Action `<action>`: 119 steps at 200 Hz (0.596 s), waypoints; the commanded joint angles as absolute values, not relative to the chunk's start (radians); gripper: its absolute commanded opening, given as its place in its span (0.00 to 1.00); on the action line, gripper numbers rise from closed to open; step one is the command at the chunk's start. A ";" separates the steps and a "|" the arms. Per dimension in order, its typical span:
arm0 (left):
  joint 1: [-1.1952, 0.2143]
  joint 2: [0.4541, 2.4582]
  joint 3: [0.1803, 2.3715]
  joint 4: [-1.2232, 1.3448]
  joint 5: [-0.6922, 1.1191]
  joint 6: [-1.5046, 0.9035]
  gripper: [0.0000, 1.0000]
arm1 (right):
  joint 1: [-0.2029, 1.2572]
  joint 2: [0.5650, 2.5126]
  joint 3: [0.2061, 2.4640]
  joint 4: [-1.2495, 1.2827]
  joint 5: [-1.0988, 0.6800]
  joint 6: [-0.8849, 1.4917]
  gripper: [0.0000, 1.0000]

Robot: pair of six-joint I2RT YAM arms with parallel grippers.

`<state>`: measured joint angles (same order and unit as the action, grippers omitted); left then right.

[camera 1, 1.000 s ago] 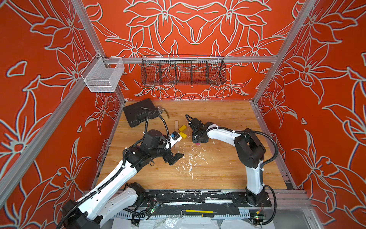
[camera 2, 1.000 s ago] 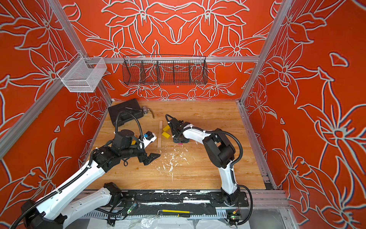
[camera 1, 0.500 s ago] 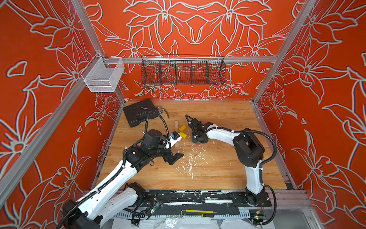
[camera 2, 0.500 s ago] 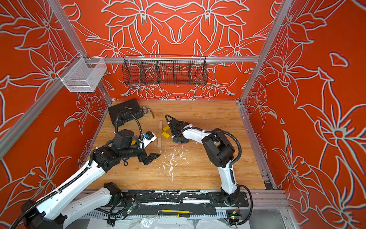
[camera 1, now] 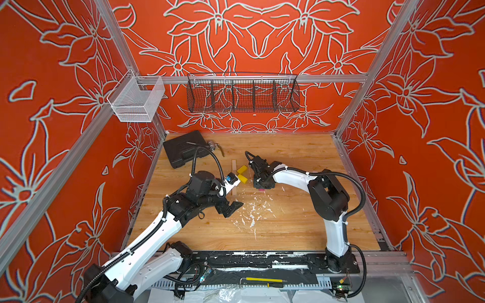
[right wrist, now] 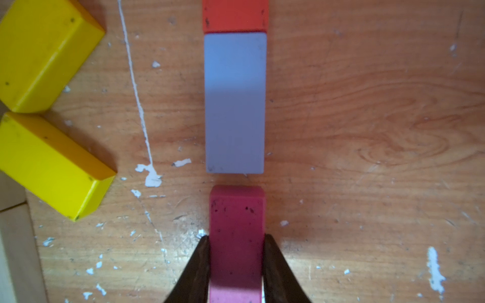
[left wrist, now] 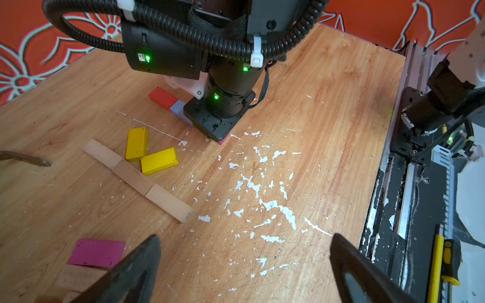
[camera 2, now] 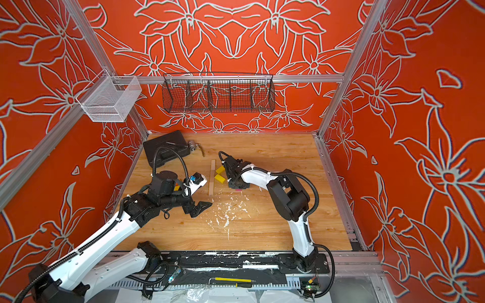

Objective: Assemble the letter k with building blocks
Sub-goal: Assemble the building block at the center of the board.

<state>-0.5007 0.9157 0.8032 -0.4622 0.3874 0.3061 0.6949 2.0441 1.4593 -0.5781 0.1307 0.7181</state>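
My right gripper [right wrist: 236, 237] is shut on a magenta block [right wrist: 236, 210] that lies flat on the table, its free end a small gap from a lavender block [right wrist: 234, 102]. A red block [right wrist: 235, 15] butts against the lavender one's far end, all three in one line. Two yellow blocks [right wrist: 42, 52] [right wrist: 52, 165] lie at an angle beside a straight row of pale wood blocks [left wrist: 136, 179]. My left gripper [left wrist: 245, 237] hangs open over bare table, nothing between its fingers. A second magenta block [left wrist: 97, 253] and a pale block [left wrist: 78, 278] lie by its finger.
A black case [camera 1: 183, 152] sits at the back left with a small metal piece [camera 1: 211, 144] beside it. White paint flecks [camera 1: 252, 212] dot the table's middle. A black wire basket [camera 1: 242, 94] and a white one [camera 1: 136, 102] hang on the walls.
My right gripper's jaws have closed onto the magenta block. Both arms have stayed about where they were.
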 commanded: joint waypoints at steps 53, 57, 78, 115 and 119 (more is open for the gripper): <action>-0.486 0.921 0.805 -0.453 0.410 0.305 0.98 | 0.686 2.083 1.494 -0.591 0.158 0.738 0.32; -0.487 0.922 0.805 -0.453 0.410 0.305 0.98 | 0.686 2.083 1.494 -0.591 0.158 0.738 0.32; -0.485 0.923 0.807 -0.453 0.410 0.304 0.98 | 0.684 2.081 1.493 -0.589 0.167 0.737 0.32; -0.480 0.928 0.808 -0.451 0.413 0.301 0.98 | 0.681 2.083 1.495 -0.596 0.176 0.736 0.32; -0.480 0.928 0.808 -0.451 0.413 0.301 0.98 | 0.681 2.083 1.495 -0.597 0.178 0.736 0.32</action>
